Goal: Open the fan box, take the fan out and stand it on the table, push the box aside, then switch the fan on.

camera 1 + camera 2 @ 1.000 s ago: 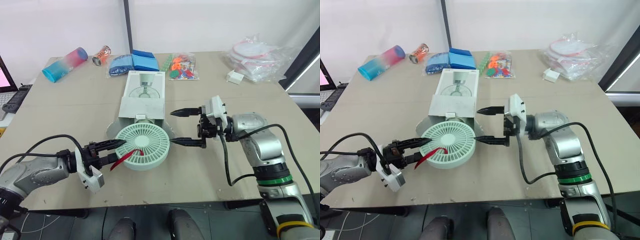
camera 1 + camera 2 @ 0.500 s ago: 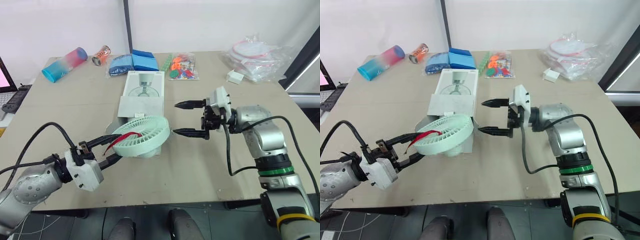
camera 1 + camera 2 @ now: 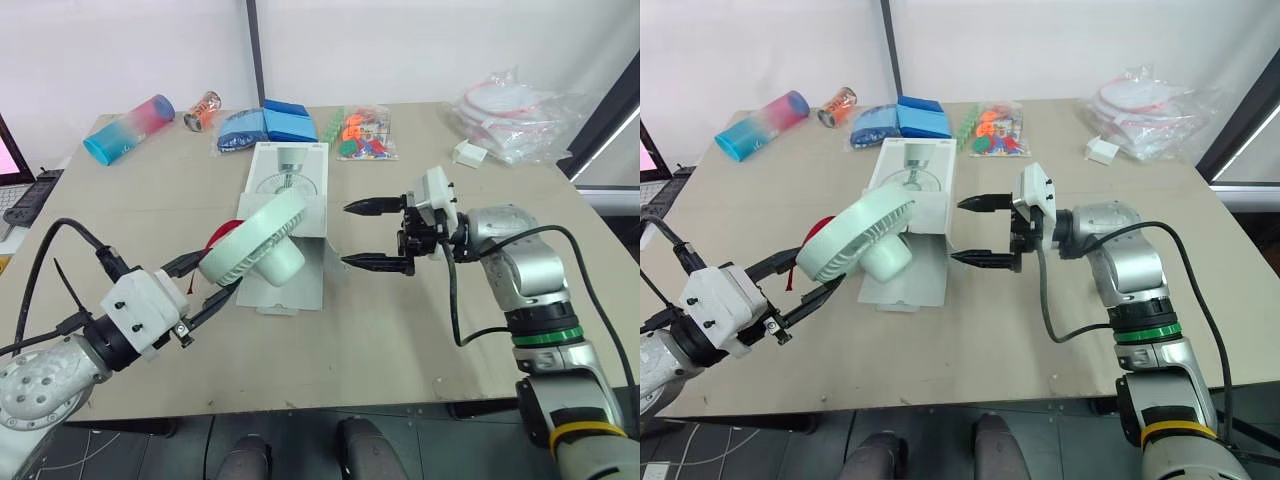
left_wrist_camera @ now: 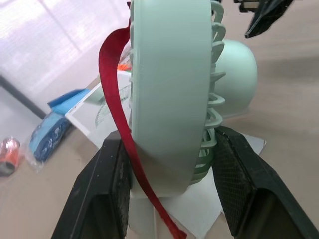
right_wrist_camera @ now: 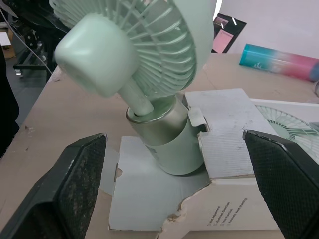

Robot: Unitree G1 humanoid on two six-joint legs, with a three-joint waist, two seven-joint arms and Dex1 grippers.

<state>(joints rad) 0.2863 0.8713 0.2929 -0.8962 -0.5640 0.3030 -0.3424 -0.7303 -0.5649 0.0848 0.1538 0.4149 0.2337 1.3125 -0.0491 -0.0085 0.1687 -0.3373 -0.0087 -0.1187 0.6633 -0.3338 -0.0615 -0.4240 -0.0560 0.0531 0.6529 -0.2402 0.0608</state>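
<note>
The left gripper [image 3: 218, 274] is clamped across the rim of the fan [image 3: 255, 238]. The fan is held up at a tilt over the mouth of the box [image 3: 290, 200], with its round base hanging just above the open flap. The right gripper [image 3: 345, 235] is spread wide just beside it, holding nothing. That pinch on the thin rim looks risky: the red strap [image 4: 115, 94] runs under one finger, so the head could slip or swivel on its neck. If the base ends up on the loose flap, it may wobble over or drag the box along. The table [image 3: 400, 330] is flat and pale, with bare room nearer the robot. Along the far edge are a pink-and-blue tumbler [image 3: 130, 128], a can [image 3: 203, 110], blue packets [image 3: 265, 122] and plastic bags [image 3: 510, 110], with a white wall behind.
</note>
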